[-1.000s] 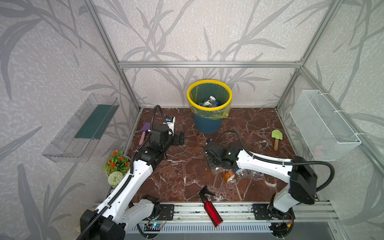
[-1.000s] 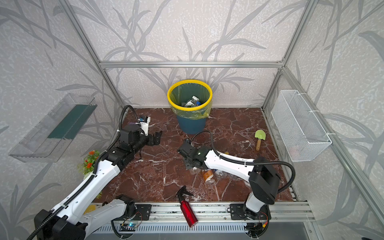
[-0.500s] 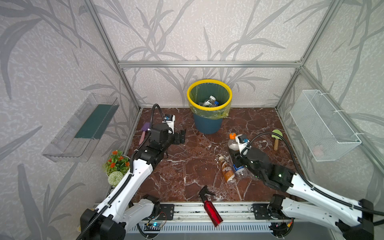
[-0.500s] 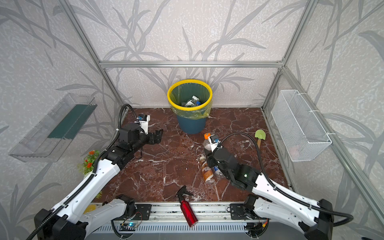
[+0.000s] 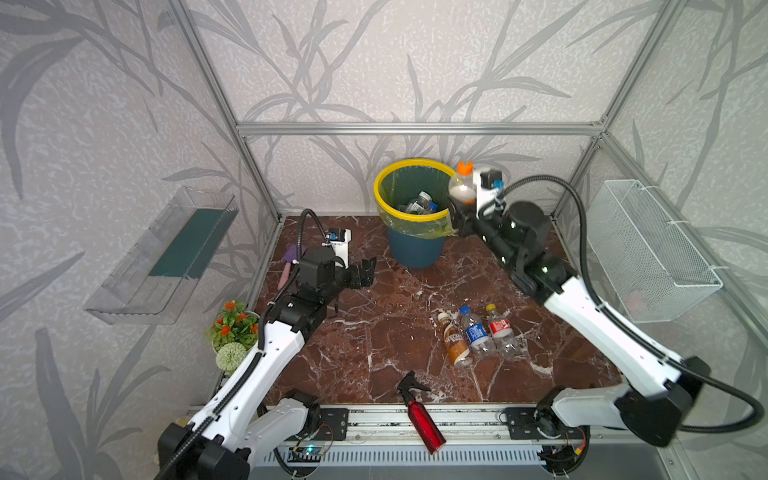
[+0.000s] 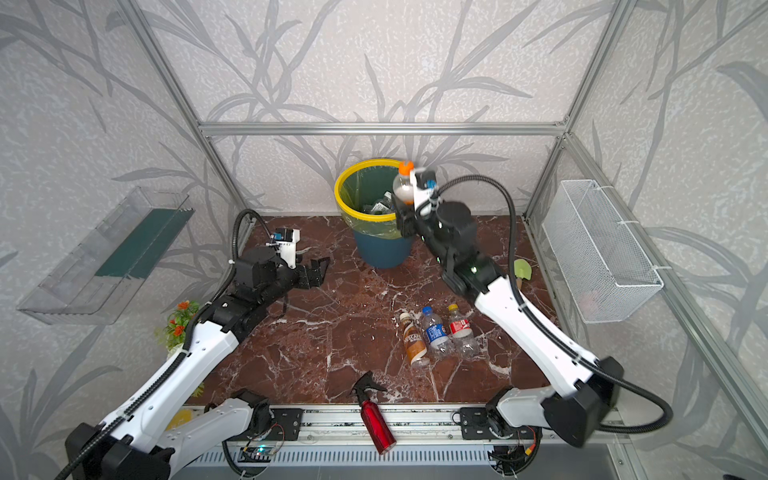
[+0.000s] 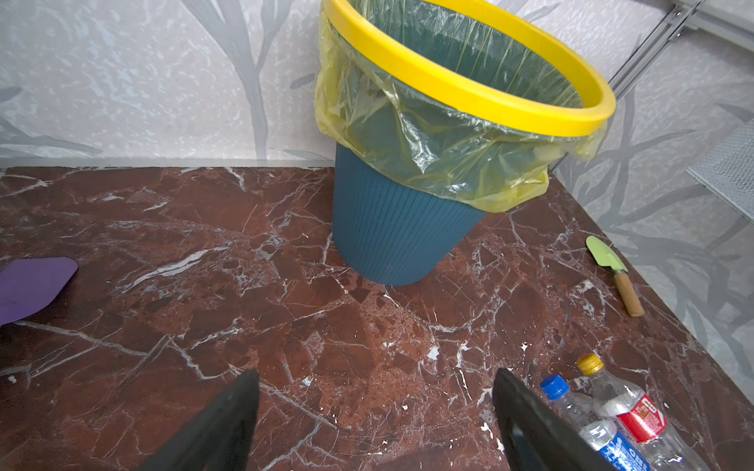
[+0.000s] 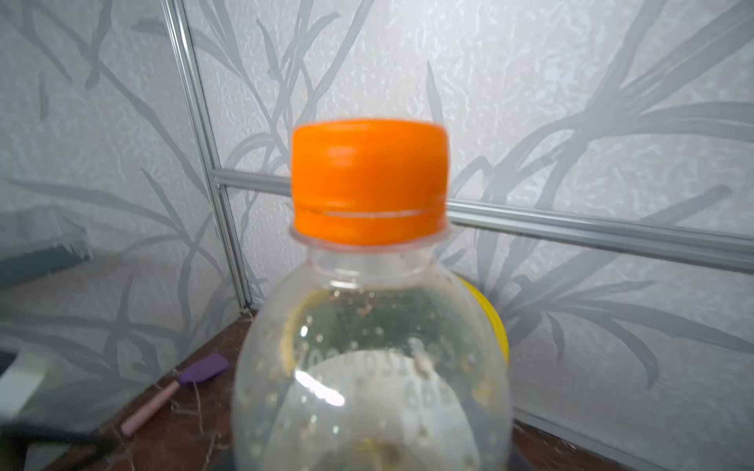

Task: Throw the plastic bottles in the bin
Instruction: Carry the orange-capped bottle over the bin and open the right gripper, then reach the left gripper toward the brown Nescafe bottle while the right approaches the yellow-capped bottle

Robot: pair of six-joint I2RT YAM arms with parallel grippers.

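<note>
The bin (image 5: 380,199) (image 6: 338,195) (image 7: 449,85) is dark blue with a yellow rim and liner. It stands at the back wall with several plastic bottles (image 5: 419,203) inside. My right gripper (image 5: 459,212) (image 6: 401,214) is raised beside the bin's right rim. It is shut on a clear orange-capped bottle (image 5: 461,189) (image 6: 404,185) (image 8: 369,326), held upright; its jaws are hidden in the right wrist view. Three bottles lie side by side on the floor: brown (image 5: 455,340), blue-labelled (image 5: 476,334) (image 7: 587,424) and red-labelled (image 5: 500,332) (image 7: 628,412). My left gripper (image 5: 365,272) (image 6: 318,270) (image 7: 375,407) hangs open and empty, left of the bin.
A red spray bottle (image 5: 419,411) lies at the front edge. A green trowel (image 6: 523,270) (image 7: 612,269) lies by the right wall and a purple spatula (image 5: 291,262) (image 8: 175,391) by the left wall. A wire basket (image 5: 648,253), a clear tray (image 5: 166,257) and a flower pot (image 5: 232,328) line the sides.
My right arm lifted the orange-capped bottle from the floor beside the other bottles and carried it up to the bin's right rim. The left arm has barely moved.
</note>
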